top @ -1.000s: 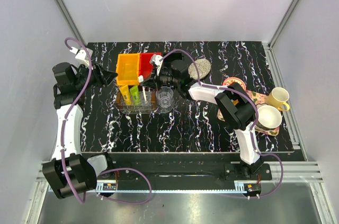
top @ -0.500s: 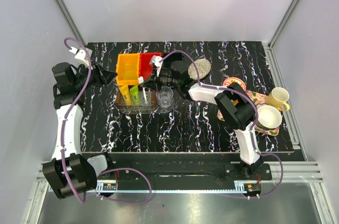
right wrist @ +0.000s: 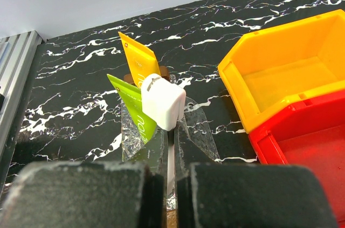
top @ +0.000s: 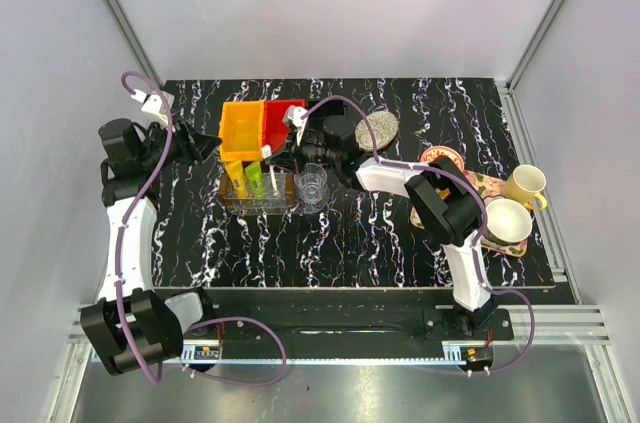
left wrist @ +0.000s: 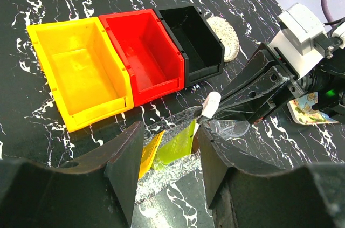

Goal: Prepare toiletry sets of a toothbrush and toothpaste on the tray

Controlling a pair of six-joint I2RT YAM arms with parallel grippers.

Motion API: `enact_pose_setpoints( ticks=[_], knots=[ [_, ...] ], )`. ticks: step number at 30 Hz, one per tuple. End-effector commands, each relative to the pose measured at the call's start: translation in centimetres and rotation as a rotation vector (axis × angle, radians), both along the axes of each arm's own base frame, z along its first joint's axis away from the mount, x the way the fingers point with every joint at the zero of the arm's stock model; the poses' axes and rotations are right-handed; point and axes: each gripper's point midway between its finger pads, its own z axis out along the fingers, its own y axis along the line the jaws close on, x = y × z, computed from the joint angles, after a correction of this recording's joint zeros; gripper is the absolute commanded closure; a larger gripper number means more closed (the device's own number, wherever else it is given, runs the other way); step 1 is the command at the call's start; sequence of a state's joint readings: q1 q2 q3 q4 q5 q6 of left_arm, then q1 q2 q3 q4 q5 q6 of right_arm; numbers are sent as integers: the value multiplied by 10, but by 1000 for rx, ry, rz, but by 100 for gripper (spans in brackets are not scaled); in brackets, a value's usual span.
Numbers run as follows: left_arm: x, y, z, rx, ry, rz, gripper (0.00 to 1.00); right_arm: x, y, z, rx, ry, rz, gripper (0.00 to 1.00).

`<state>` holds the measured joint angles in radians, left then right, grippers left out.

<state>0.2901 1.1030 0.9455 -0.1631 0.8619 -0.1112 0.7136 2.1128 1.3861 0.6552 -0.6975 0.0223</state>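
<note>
A clear tray (top: 258, 191) stands in front of the bins. A light green toothpaste tube (right wrist: 132, 117) and a yellow one (right wrist: 136, 60) lean in it. My right gripper (top: 279, 154) hangs over the tray's far right end, shut on a slim white toothbrush (right wrist: 161, 101) with its capped head sticking up past the fingers. In the left wrist view the same toothbrush head (left wrist: 211, 104) shows at the right gripper's tip. My left gripper (left wrist: 170, 136) is open, left of the tray, holding nothing; the green tube (left wrist: 178, 143) and yellow tube (left wrist: 151, 151) show between its fingers, further off.
Yellow (top: 242, 129), red (top: 281, 115) and black (left wrist: 194, 42) bins stand in a row behind the tray. A clear cup (top: 312, 183) sits right of the tray. A round grey pad (top: 376, 127), a plate (top: 441, 155), a mug and a white bowl lie to the right.
The right gripper with the toothbrush has barely shifted over the tray. The left arm has not moved.
</note>
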Motion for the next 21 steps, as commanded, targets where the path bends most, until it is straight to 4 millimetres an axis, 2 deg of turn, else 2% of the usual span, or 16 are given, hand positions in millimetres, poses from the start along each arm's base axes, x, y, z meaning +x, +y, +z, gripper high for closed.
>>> enact_pose_setpoints(
  ticks=[1,8,15,21],
  knots=[
    [3,0,6,-2,-35,-16,51,-1,5,11,28,-52,-1,100],
    [2,1,5,-4,-32,-18,51,0,4,9,24,-50,-8,99],
    [2,1,6,-4,-35,-19,51,1,4,9,24,-50,-19,90],
    [2,0,6,-5,-36,-22,51,1,3,8,21,-48,-24,88]
  ],
)
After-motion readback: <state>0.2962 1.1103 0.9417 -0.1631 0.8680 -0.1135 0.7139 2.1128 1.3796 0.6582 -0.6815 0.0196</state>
